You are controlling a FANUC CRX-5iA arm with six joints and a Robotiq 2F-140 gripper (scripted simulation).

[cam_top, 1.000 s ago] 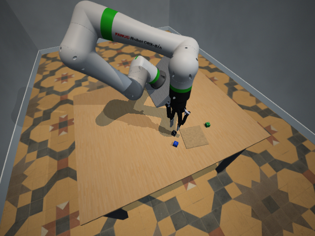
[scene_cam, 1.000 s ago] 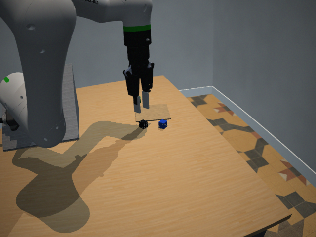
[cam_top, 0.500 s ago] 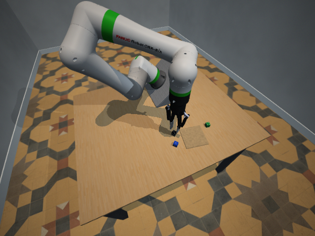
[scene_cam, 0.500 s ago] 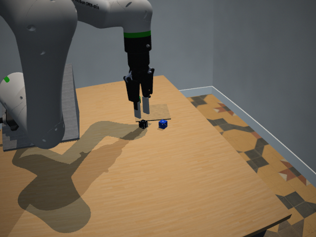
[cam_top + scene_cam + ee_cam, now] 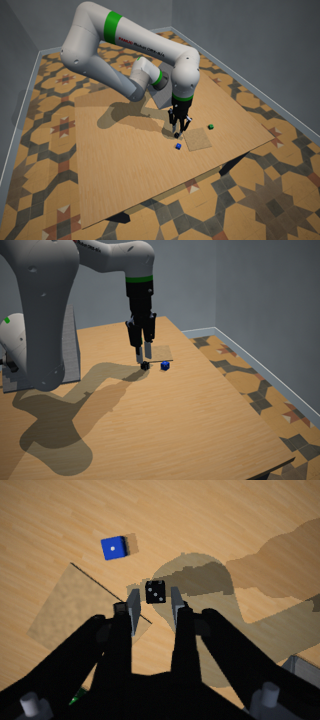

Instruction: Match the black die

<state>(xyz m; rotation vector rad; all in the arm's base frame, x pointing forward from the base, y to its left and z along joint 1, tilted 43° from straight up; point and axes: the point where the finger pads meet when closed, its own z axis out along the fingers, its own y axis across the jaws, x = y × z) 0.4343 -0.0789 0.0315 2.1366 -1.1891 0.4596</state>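
The black die point(image 5: 176, 135) point(image 5: 145, 366) point(image 5: 155, 592) sits flat on the table beside the mat's edge, with three pips on top in the wrist view. My gripper point(image 5: 177, 133) point(image 5: 143, 359) point(image 5: 155, 598) is partly open and points down just above the black die. In the wrist view the die shows between the fingertips, with a gap on each side. The thin tan mat point(image 5: 197, 139) point(image 5: 162, 352) point(image 5: 70, 605) bears no die. The green die point(image 5: 210, 126) point(image 5: 78, 696) lies beyond the mat; its top number is too small to read.
The blue die point(image 5: 178, 146) point(image 5: 164, 365) point(image 5: 113, 548) sits flat near the black die and the mat, showing one pip on top. The grey base block point(image 5: 159, 99) point(image 5: 75, 361) stands behind the gripper. The arm's shadow falls across the table around the black die.
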